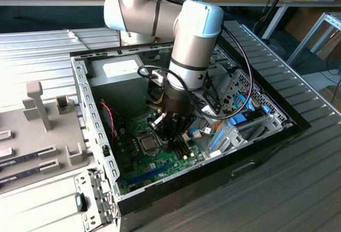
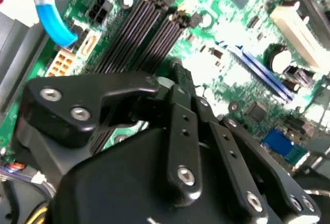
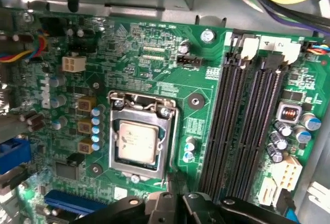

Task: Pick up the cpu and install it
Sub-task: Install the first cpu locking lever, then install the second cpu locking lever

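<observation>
The cpu [image 3: 136,141] lies flat in the socket on the green motherboard [image 3: 154,54], its silver-grey top showing inside the hinged silver socket frame [image 3: 168,147]. In the exterior view the cpu [image 1: 149,144] sits low in the open computer case [image 1: 98,136]. My gripper [image 1: 171,144] hangs just beside it toward the exterior view's right. Its black fingers are shut with nothing between them. The gripper [image 3: 172,178] tip stands close to one corner of the socket frame, above the board. In the second wrist view the gripper [image 2: 175,72] points down at the board next to the memory slots.
Black memory slots [image 3: 242,131] run alongside the socket. A grey power supply [image 1: 120,77] fills the case's far end. Cables and blue drive brackets [image 1: 237,125] crowd the exterior view's right side. Grey fixtures [image 1: 40,104] stand on the table at the exterior view's left.
</observation>
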`<action>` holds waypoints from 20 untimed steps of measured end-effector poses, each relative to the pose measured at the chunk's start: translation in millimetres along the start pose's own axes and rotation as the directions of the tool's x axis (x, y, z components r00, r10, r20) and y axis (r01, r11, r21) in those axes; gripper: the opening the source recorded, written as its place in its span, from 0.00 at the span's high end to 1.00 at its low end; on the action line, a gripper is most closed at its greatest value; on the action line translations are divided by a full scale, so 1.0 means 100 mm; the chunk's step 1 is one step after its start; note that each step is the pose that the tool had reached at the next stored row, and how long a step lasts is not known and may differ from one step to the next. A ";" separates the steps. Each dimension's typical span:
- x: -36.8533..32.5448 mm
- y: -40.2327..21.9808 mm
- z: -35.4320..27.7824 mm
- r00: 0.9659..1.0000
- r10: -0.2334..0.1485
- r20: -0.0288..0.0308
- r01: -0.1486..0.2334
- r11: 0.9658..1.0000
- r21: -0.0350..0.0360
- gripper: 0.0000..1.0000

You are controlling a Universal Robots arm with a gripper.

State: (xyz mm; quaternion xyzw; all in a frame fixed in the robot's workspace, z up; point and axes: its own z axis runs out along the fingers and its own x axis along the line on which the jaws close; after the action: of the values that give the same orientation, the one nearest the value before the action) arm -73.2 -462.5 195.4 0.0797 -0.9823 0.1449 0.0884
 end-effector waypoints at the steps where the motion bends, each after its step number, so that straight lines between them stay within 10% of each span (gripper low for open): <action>1: 0.007 -0.010 -0.032 1.000 0.000 0.000 0.000 1.000 0.000 0.90; 4: 0.035 -0.035 -0.177 1.000 -0.001 0.002 0.001 1.000 -0.010 0.90; 6: 0.035 -0.033 -0.178 1.000 -0.009 0.011 0.009 0.998 -0.059 0.90; 9: 0.034 -0.033 -0.178 1.000 -0.016 0.022 0.018 0.994 -0.111 0.90; 10: 0.034 -0.033 -0.178 0.999 -0.020 0.028 0.024 0.989 -0.143 0.90; 13: 0.035 -0.033 -0.178 0.999 -0.028 0.042 0.036 0.978 -0.207 0.90; 16: 0.039 -0.039 -0.201 0.998 -0.031 0.048 0.042 0.971 -0.234 0.90; 20: 0.046 -0.049 -0.237 0.998 -0.032 0.051 0.044 0.969 -0.244 0.90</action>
State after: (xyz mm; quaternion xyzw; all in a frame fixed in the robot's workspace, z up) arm -73.2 -460.6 220.0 0.0903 -0.9927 0.0191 0.0776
